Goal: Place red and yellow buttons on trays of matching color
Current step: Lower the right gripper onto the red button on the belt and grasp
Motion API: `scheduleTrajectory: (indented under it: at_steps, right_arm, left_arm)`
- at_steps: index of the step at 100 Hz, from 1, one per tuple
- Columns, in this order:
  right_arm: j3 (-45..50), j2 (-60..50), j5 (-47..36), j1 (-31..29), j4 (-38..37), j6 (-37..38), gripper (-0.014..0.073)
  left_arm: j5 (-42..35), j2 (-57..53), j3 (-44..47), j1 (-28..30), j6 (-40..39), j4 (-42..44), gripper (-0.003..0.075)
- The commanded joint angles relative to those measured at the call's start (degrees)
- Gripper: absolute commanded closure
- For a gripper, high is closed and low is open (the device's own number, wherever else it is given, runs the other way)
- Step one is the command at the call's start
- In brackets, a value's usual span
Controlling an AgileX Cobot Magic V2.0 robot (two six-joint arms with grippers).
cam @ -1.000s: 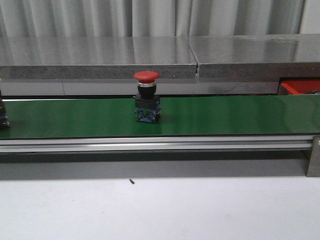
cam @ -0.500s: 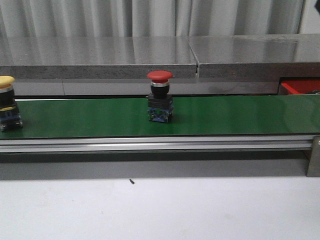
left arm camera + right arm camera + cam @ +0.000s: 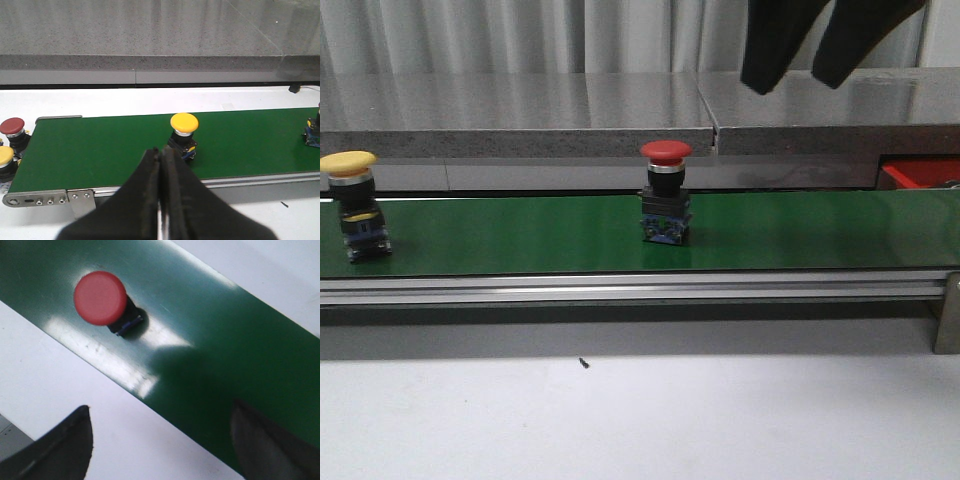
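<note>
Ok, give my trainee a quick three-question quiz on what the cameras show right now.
1. True or false: the red button stands on the green belt.
2. Which hand is open: A left hand, B right hand?
3. Fill in: the button nearest the left hand has a ____ cap.

Key: 1 true. 2 B; the left hand's fingers are pressed together, holding nothing. 3 yellow, the yellow button.

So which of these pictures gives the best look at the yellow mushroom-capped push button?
The left wrist view: the yellow mushroom-capped push button stands whole and near on the green conveyor belt, beyond the shut left hand. The front view shows it smaller, at the left edge. The right wrist view misses it.
</note>
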Motion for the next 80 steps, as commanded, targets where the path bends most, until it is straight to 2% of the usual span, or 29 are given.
scheduleTrajectory:
  at_steps: [1, 25, 52, 59, 80]
  right_arm:
    - [-4.52, 0.8, -0.43, 1.16, 0.86, -1.22, 0.0029]
    - [-9.65, 7.63, -0.26, 4.03, 0.86, -2.09, 0.0029]
    - [-10.51, 12.15, -3.43, 4.44, 0.65, -2.09, 0.0035]
    - [-10.57, 12.83, -3.57, 4.44, 0.38, -2.09, 0.0091]
    - [-10.61, 13.45, -3.68, 4.44, -0.27, -2.09, 0.0396]
  left_arm:
    - [-4.53, 0.55, -1.43, -0.45, 0.02, -1.01, 0.0739]
    - [-4.53, 0.55, -1.43, -0.45, 0.02, -1.01, 0.0739]
    - [-4.53, 0.55, -1.43, -0.45, 0.02, -1.01, 0.0739]
    - [-4.53, 0.55, -1.43, -0.45, 0.02, -1.01, 0.0739]
    - [-4.53, 0.55, -1.43, -0.45, 0.02, -1.01, 0.0739]
